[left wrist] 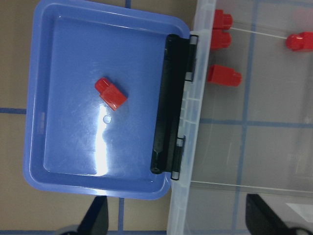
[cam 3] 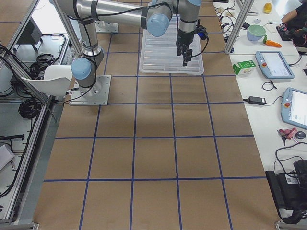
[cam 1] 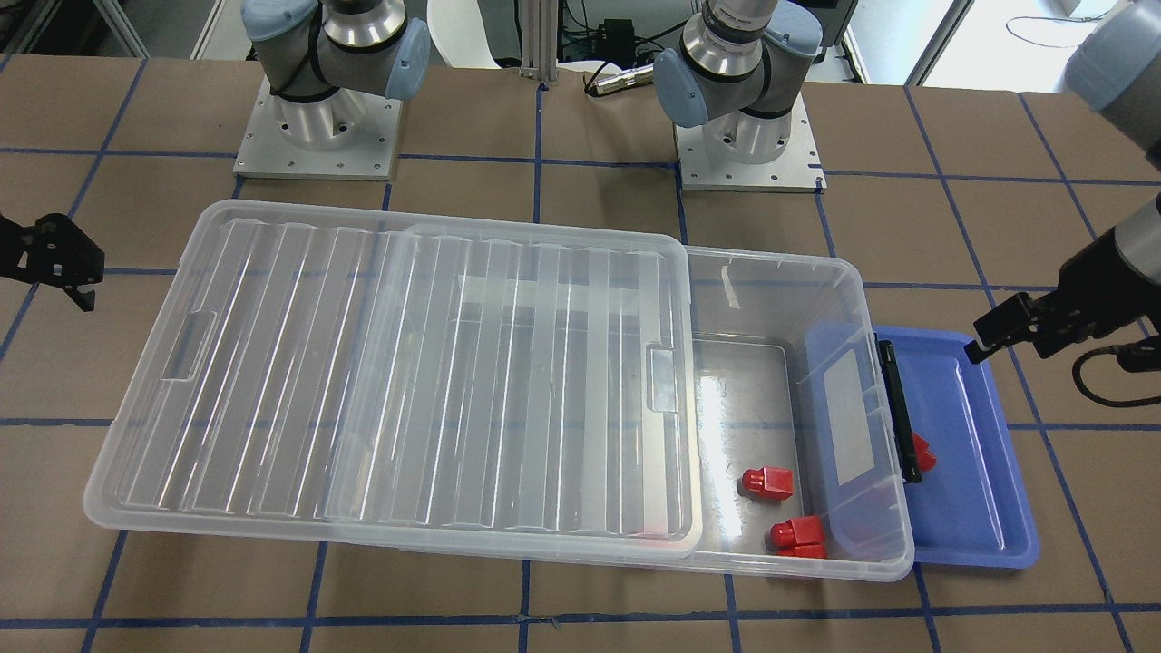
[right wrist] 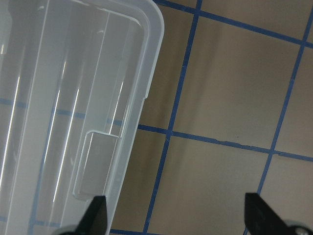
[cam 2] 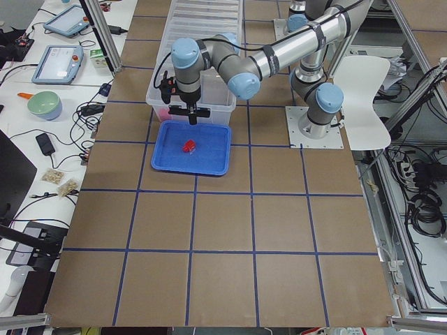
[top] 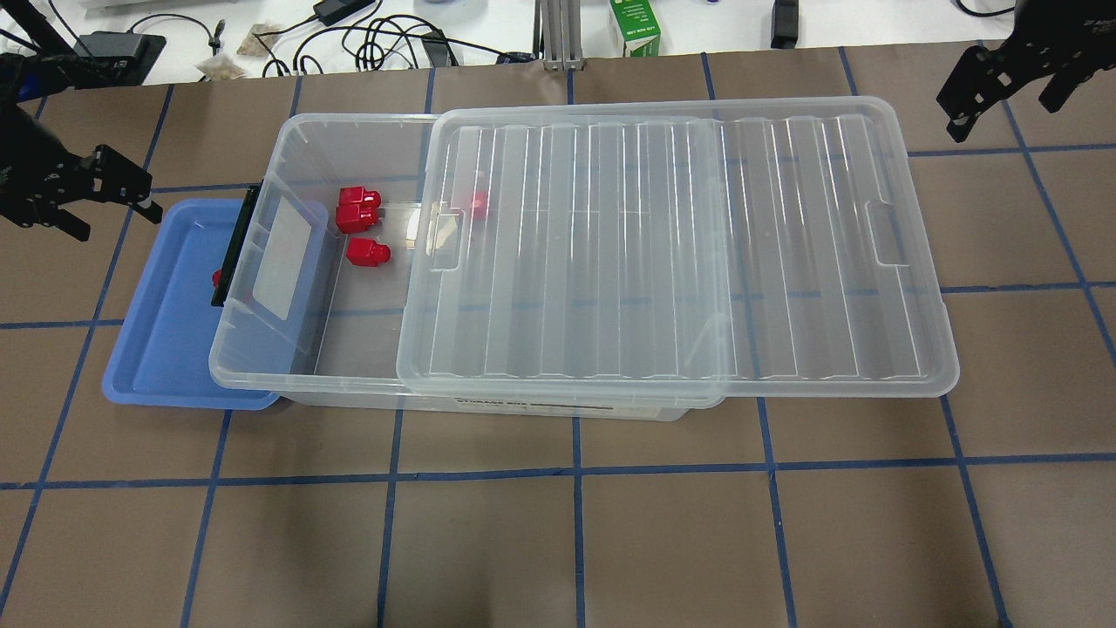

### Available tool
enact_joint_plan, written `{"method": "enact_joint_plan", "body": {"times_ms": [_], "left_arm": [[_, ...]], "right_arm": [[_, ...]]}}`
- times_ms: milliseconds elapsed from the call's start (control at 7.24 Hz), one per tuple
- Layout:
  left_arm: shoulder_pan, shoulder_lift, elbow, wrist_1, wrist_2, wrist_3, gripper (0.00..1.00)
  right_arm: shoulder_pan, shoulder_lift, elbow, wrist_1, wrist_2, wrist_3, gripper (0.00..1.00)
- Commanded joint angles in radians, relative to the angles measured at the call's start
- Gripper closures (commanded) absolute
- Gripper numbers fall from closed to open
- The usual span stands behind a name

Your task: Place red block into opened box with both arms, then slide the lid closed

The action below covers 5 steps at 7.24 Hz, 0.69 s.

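One red block (left wrist: 111, 92) lies in the blue tray (left wrist: 63, 147), also seen in the exterior left view (cam 2: 188, 146). Several more red blocks (top: 367, 253) lie in the uncovered end of the clear box (top: 261, 371). The ridged lid (top: 680, 253) covers most of the box and overhangs its far end on my right. My left gripper (left wrist: 181, 218) hovers over the tray by the box's black bar (left wrist: 168, 103), open and holding nothing. My right gripper (right wrist: 176, 218) is open and empty above the table, just off the lid's overhanging end (right wrist: 73, 98).
The tray is tucked partly under the box's black-bar end. Both arm bases (cam 1: 317, 136) (cam 1: 748, 145) stand behind the box. A green carton (top: 635, 26) and cables lie beyond the table's far edge. Blue tape lines grid the brown tabletop (top: 575, 523).
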Motion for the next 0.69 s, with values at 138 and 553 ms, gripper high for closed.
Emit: {"method": "enact_joint_plan", "body": {"times_ms": [138, 553], "left_arm": [[0.027, -0.131, -0.024, 0.156, 0.005, -0.104, 0.0], [0.024, -0.222, -0.027, 0.18, -0.009, -0.366, 0.02]], "right_arm": [[-0.005, 0.016, 0.011, -0.011, 0.001, -0.001, 0.0], [-0.002, 0.007, 0.012, 0.004, -0.009, -0.003, 0.0]]}}
